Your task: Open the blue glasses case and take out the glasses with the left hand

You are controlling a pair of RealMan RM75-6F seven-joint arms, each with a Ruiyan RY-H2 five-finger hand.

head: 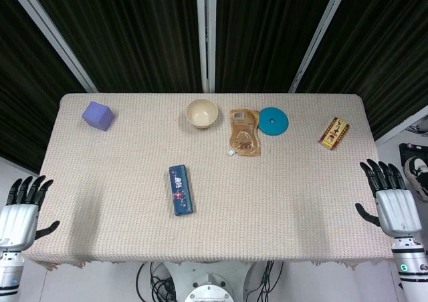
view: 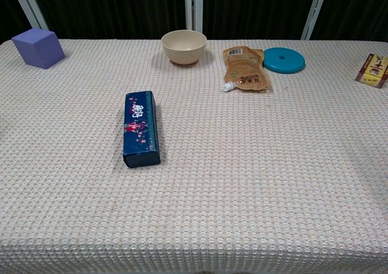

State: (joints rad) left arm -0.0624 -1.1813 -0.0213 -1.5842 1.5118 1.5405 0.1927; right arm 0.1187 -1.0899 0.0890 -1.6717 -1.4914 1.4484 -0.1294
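The blue glasses case [head: 180, 190], a long, narrow rectangular box in dark blue with a small red-and-white printed figure on its lid, lies closed and flat on the tabletop [head: 281, 202], left of the middle and nearer the front edge than the back, its length running roughly front to back. It looks like a stiff, light hard-shell box with smooth sides, so it would likely slide on the woven cloth if pushed from one side only; the lid probably has to be lifted along one long edge while the base is held down. Which long side carries the hinge cannot be told. The glasses inside are hidden and should be treated as fragile.

Along the back edge sit a cream round bowl [head: 202, 113], just right of it a brown spouted foil pouch [head: 244, 132], then a teal round flat lid [head: 273, 121]. A purple cube [head: 98, 115] stands near the back left corner, and a small red-and-yellow printed packet [head: 334, 132] lies near the right edge.

The left hand [head: 20, 212] hovers off the front left corner, its fingers [head: 30, 187] spread and holding nothing, well apart from the case. The right hand [head: 391, 198] hangs off the right edge near the front, likewise spread and empty.

Only the head view shows the hands; the chest view shows neither, but it gives the case's near end face and its low height, which the overhead angle flattens.
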